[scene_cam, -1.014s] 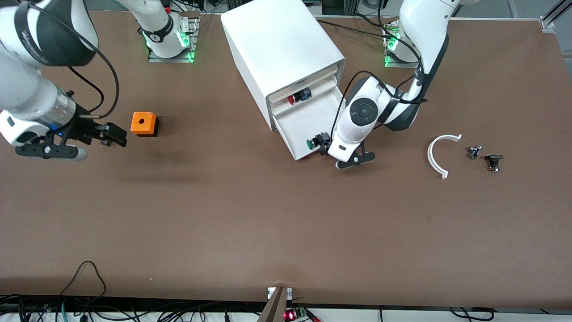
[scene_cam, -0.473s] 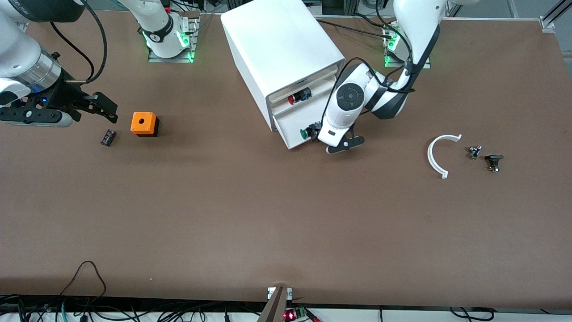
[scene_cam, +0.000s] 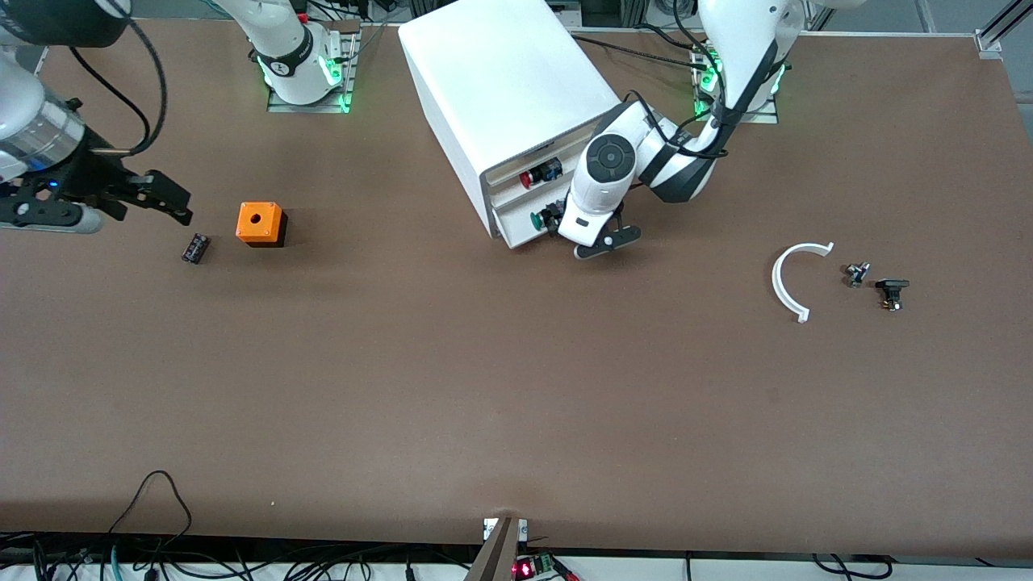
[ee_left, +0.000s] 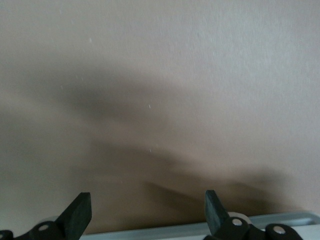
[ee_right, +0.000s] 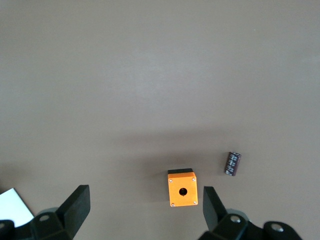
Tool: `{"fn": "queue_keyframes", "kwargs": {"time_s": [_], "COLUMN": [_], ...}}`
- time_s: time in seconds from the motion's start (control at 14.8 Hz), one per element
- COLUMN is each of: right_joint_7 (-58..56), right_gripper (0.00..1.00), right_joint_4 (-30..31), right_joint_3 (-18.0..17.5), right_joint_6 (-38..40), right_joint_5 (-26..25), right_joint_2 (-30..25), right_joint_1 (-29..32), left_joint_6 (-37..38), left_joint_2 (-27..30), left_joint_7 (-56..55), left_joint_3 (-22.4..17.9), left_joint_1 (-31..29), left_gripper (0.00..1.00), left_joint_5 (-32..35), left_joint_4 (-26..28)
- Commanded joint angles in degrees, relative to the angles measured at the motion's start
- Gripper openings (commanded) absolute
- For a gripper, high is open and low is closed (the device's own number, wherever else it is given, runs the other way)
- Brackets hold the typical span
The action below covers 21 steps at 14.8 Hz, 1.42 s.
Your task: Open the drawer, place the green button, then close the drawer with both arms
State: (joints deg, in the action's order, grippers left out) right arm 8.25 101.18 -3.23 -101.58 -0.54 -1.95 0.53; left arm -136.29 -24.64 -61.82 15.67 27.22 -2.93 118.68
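The white cabinet (scene_cam: 500, 81) stands at the middle of the table near the arms' bases. Its lower drawer (scene_cam: 515, 224) sticks out only slightly, with the green-capped button (scene_cam: 536, 218) lying in it. My left gripper (scene_cam: 559, 223) is at the drawer's front, open and empty; in the left wrist view the gripper (ee_left: 145, 200) spans the drawer's white edge (ee_left: 200, 227). My right gripper (scene_cam: 171, 200) is open and empty over the table at the right arm's end; it also shows in the right wrist view (ee_right: 145, 195).
A red-capped button (scene_cam: 539, 174) lies in the drawer above. An orange cube with a hole (scene_cam: 260, 223) (ee_right: 182, 189) and a small dark cylinder (scene_cam: 194, 248) (ee_right: 232, 163) lie below my right gripper. A white curved piece (scene_cam: 787, 278) and two small parts (scene_cam: 855, 274) (scene_cam: 891, 292) lie toward the left arm's end.
My left gripper has pushed the drawer, with the green button in it, into the cabinet. My right gripper has left the dark cylinder on the table and drawn away from it.
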Motion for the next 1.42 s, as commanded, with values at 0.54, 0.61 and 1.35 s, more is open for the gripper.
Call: {"fn": "queue_keyframes", "kwargs": {"time_s": [0.54,0.61,1.35], "right_joint_7": [-0.5,-0.9,-0.4], "right_gripper": [1.0,1.0,1.0], "right_joint_4": [-12.3,-14.1,-14.7], "right_joint_3": [0.3,0.3,0.2], "right_joint_6": [7.7,8.3,8.6], "right_joint_5": [2.0,1.4,0.6], "right_joint_2": [4.5,5.5,5.6], "right_joint_1": [-0.1,-0.1,-0.2], "left_joint_6": [0.0,0.0,2.8], "left_joint_2": [1.4,1.4,4.0], "left_joint_7": [-1.5,-1.5,6.7], "left_joint_3": [10.6,10.7,10.7], "left_joint_1": [-6.3,-6.2,-13.1], "left_gripper": [1.0,1.0,1.0], "left_joint_5": [-2.3,-2.3,-1.9], "left_joint_4": [3.5,3.5,-0.1]}}
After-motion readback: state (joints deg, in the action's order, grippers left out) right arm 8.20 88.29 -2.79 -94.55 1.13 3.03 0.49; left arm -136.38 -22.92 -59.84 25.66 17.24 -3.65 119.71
